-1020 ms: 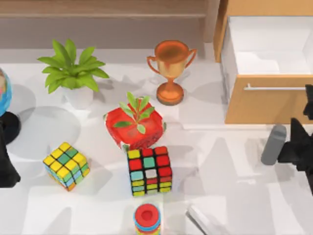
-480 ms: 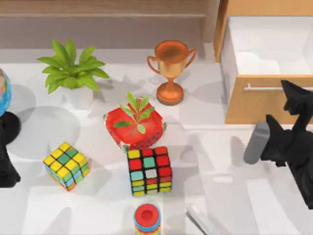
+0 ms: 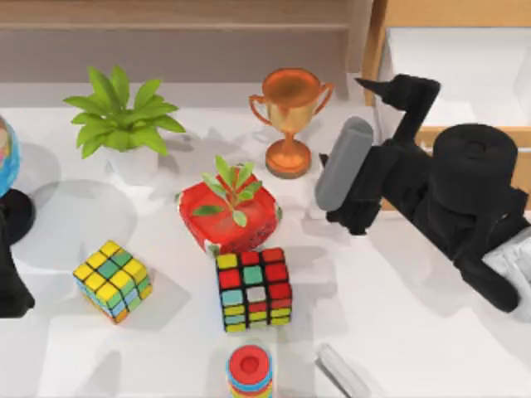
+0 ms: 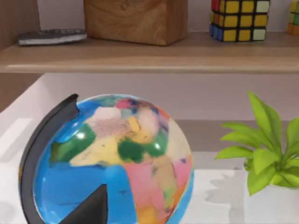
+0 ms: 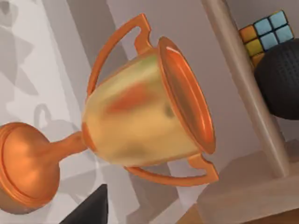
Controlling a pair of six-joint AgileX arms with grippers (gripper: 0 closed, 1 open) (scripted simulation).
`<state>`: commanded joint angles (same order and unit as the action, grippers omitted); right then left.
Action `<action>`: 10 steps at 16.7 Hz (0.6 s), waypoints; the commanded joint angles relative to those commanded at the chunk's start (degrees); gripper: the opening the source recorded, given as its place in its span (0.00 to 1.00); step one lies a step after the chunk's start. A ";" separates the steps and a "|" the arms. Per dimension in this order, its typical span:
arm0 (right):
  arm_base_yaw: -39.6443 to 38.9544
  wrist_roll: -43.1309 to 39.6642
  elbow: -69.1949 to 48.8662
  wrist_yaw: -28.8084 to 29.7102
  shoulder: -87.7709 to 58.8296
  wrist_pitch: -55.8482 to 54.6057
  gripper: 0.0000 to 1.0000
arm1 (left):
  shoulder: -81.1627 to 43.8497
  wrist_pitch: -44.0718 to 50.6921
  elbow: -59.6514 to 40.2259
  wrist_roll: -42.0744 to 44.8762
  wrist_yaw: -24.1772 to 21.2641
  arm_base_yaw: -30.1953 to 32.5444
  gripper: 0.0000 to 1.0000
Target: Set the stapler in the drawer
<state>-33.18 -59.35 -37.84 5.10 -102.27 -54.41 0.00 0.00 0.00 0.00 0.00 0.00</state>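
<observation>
- Top view: the stapler [image 3: 342, 375] was seen lying on the counter [image 3: 398, 315] at the near edge, just right of a red ring stack [image 3: 250, 371] and below the dark-framed puzzle cube [image 3: 253, 289].
- The right gripper [image 3: 358, 186] was held well apart from the stapler, up beside the trophy [image 3: 289, 120] and at the left corner of the drawer [image 3: 452, 124]; whether its fingers were spread or pressed together could not be told.
- The stapler's long axis was laid on a diagonal, its far end toward the upper left, its near end cut off by the picture's lower edge.
- Bare counter was left open to the right of the stapler, between it and the right arm.
- The drawer was found pulled out, its white inside open from above.
- The left gripper [image 3: 12, 290] was parked at the counter's left edge beside the globe [image 4: 112, 161]; its finger state could not be told.
</observation>
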 joint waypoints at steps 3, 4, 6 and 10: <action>-1.44 13.13 -9.78 -2.79 3.49 23.51 1.00 | 0.00 0.00 0.00 0.00 0.00 0.00 1.00; -2.03 17.69 -12.67 -3.43 4.46 31.84 1.00 | 0.00 0.00 0.00 0.00 0.00 0.00 1.00; -3.51 26.90 -17.75 -4.37 5.92 48.54 1.00 | 0.00 0.00 0.00 0.00 0.00 0.00 1.00; -7.57 44.81 -24.83 -5.15 6.72 78.65 1.00 | 0.00 0.00 0.00 0.00 0.00 0.00 1.00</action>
<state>-40.75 -14.54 -62.67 -0.04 -95.55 24.24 0.00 0.00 0.00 0.00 0.00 0.00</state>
